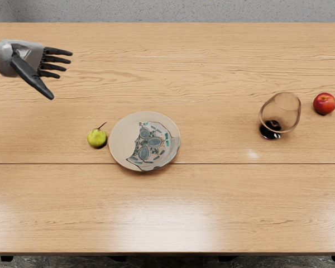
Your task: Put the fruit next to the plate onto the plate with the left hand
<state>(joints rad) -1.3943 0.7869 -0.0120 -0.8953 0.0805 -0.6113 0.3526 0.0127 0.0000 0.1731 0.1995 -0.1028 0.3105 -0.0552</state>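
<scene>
One left hand, on a grey forearm entering from the picture's left edge: held above the far left part of the table, palm turned inward, four dark fingers stretched out toward the right and slightly fanned, thumb angled down and to the right; it grips nothing and touches nothing. One pear, yellow-green, with a short stem pointing up and to the right: it lies on the wood just beside the plate's left rim, well apart from the hand and nearer the viewer than it. One plate, round, pale, with a blue-green pattern right of its centre, nothing resting on it. One clear glass, dark at its base, toward the right. One red fruit, round, just right of the glass.
</scene>
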